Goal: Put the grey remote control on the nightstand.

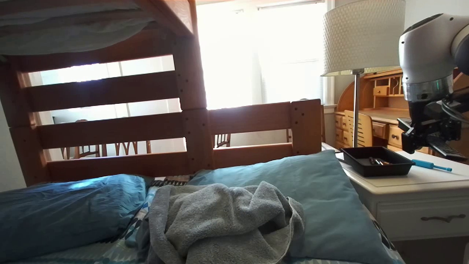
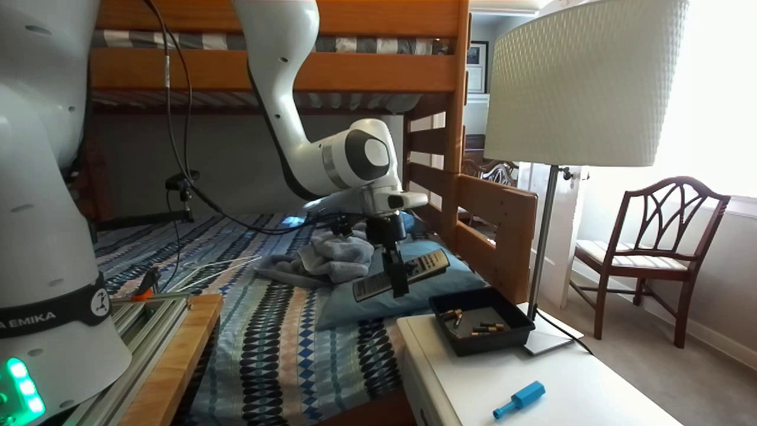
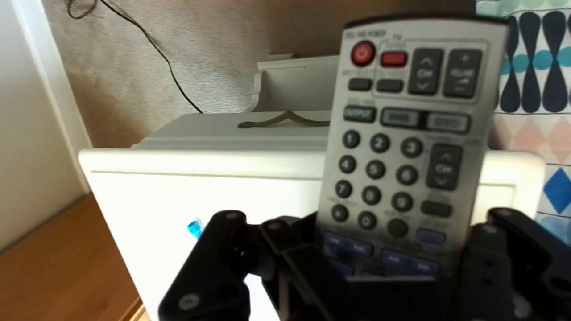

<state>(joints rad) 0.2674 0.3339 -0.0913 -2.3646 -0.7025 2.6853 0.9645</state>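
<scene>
Topping the nightstand (image 2: 568,378), a tray (image 2: 497,344) holds batteries (image 2: 489,328).

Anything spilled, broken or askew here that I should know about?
Nothing looks spilled or broken. The grey remote control appears slanted in the gripper, one end higher than the other in an exterior view. The grey cloth lies crumpled on the bed, not folded.

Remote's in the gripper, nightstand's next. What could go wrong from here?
The grey remote control is held slanted in the gripper, so one end may touch the nightstand first and twist loose.
A black tray and a blue tool sit on that top; a poorly aimed release could land on either.
The lamp stands beside the tray; a wide swing might knock it.
</scene>
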